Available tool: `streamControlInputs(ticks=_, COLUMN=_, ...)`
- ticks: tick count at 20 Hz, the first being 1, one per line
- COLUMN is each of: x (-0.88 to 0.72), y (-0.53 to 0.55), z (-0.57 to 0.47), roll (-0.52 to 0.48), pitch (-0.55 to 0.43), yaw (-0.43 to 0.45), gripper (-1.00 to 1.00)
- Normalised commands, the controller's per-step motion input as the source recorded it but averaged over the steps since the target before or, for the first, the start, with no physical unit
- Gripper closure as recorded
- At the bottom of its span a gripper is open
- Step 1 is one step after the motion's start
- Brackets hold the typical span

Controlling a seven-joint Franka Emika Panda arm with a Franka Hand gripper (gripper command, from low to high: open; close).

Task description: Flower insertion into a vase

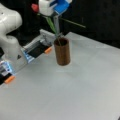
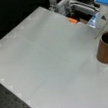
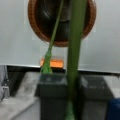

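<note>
The grey table [image 1: 82, 85] fills most of both front views, and my white arm base [image 1: 10, 42] stands at a front view's left edge. Near the top centre of that same view the brown vase [image 1: 62, 51] stands upright on the table; in a front view it sits at the right edge [image 2: 105, 48], and in the wrist view its round mouth [image 3: 37, 32] lies at the top of the frame, straight ahead of my camera.

My gripper [image 1: 57, 31] hangs above the vase mouth, at the top centre of a front view, with its white and blue body above it. Its fingers are closed on the flower stem [image 1: 51, 23], which sticks out to the right; I cannot tell how deep its lower end reaches into the vase, if at all. In the wrist view the thick green stem [image 3: 75, 50] runs down the middle of the frame across the mouth, with the thinner stem of another flower, already in the vase, to its left. A red bloom [image 1: 35, 7] shows at the upper left of my gripper, and the green stem [image 1: 73, 23] sticks out to the right.

My worries, as I judge them: the stem is tilted, so it may press on the rim and tip the light tube over. The stem may snag on the edge. Small orange tabs [image 1: 48, 50] lie near the vase.
</note>
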Motion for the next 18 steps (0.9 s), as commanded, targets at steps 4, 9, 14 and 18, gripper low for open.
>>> streamControlInputs(ticks=4, x=-0.69, y=0.0, z=-0.17, roll=0.091, pitch=-0.114, yaw=-0.09, gripper=1.0)
streamControlInputs(ticks=9, x=-0.52, y=0.05, z=-0.17, roll=0.081, pitch=-0.042, yaw=-0.063, gripper=1.0)
streamControlInputs(ticks=14, x=-0.24, y=0.13, z=-0.08, roll=0.046, pitch=0.237, yaw=-0.025, gripper=1.0)
streamControlInputs(ticks=18, x=0.06, y=0.17, z=0.06, roll=0.02, pitch=0.524, yaw=0.004, gripper=1.0)
